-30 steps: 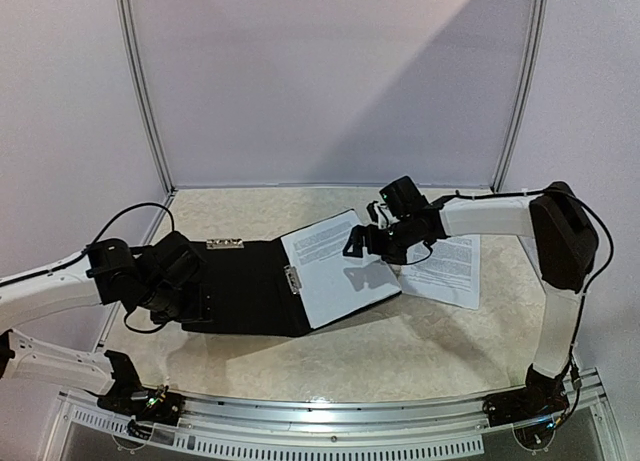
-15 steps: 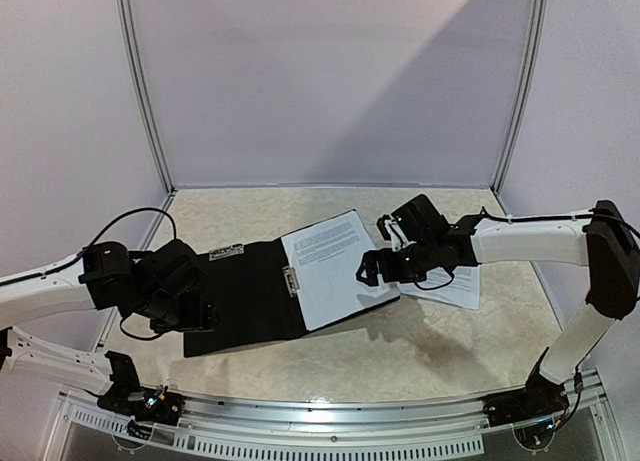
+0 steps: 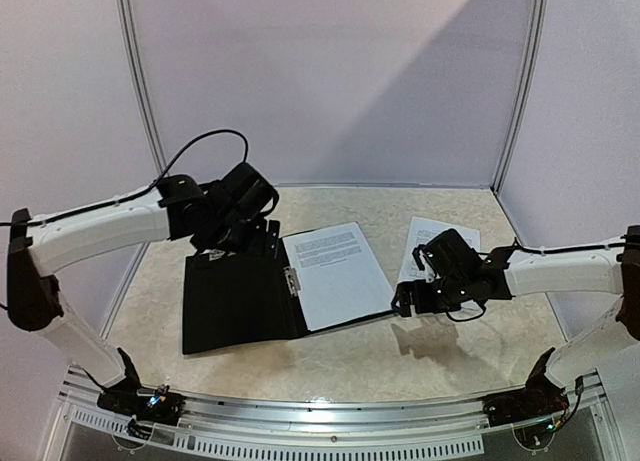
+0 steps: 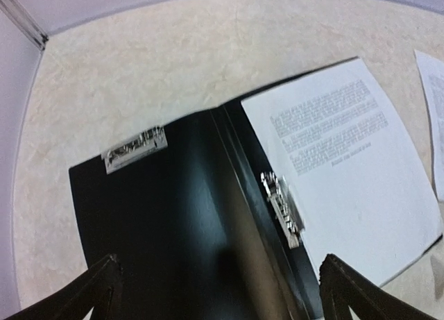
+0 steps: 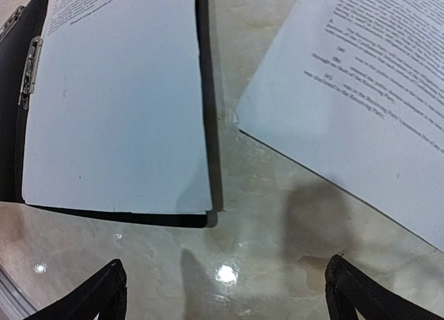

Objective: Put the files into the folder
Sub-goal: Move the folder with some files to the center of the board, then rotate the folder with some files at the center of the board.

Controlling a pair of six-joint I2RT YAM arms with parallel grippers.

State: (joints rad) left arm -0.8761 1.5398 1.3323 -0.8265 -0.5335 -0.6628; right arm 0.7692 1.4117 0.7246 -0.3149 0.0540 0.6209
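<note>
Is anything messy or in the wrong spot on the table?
Yes. One printed sheet lies loose on the table, right of the open folder and not touching it. The other sheet sits neatly on the folder's right half. Nothing looks torn or spilled.

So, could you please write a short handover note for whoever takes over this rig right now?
Left gripper: open, empty, above the left half of the open folder.
Right gripper: open, empty, low over the table, between the folder's right edge and the loose sheet.
Done: first sheet lies on the folder's right half.
Left: loose sheet, on the table right of the folder, goes in.
</note>
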